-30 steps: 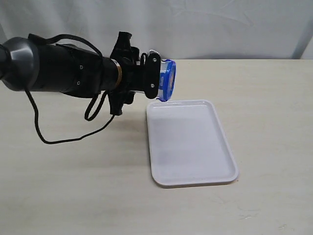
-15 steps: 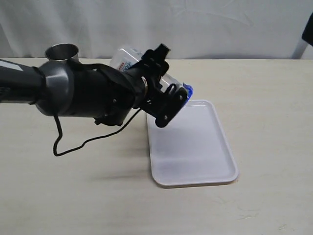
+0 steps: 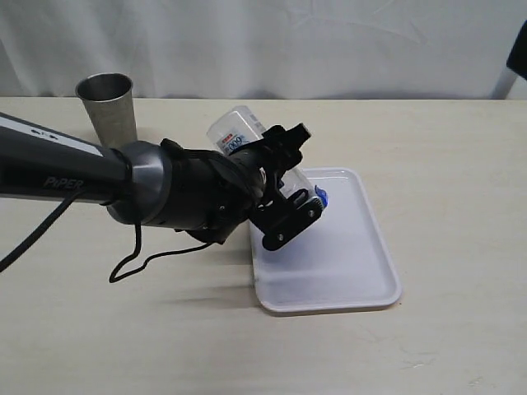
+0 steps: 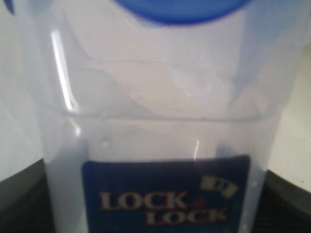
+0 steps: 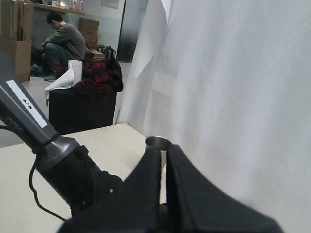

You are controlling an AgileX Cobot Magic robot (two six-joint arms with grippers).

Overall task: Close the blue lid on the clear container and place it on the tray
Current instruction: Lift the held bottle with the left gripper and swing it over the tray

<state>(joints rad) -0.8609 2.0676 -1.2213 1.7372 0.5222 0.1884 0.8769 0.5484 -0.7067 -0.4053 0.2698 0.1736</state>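
Note:
My left gripper (image 3: pixel 290 207) is shut on the clear container (image 3: pixel 236 134). It holds the container tilted, with its base up and toward the back. The blue lid (image 3: pixel 319 196) is on the lower end, just over the far part of the white tray (image 3: pixel 346 263). The left wrist view is filled by the container (image 4: pixel 160 111), with its blue label (image 4: pixel 165 194) and the lid (image 4: pixel 180 9) at the far end. Dark fingers (image 4: pixel 19 199) flank it. My right gripper (image 5: pixel 163 149) is raised off to the side, shut and holding nothing.
A steel cup (image 3: pixel 107 103) stands at the back left of the table, and its rim shows as the steel cup (image 5: pixel 156 141) behind my right fingers. The left arm (image 3: pixel 99 189) and its cable stretch across the left half. A white curtain hangs behind the table.
The left arm has swung round and lowered, tipping the container from level above the tray's far corner to slanting lid-down over the tray. The steel cup has come into view.

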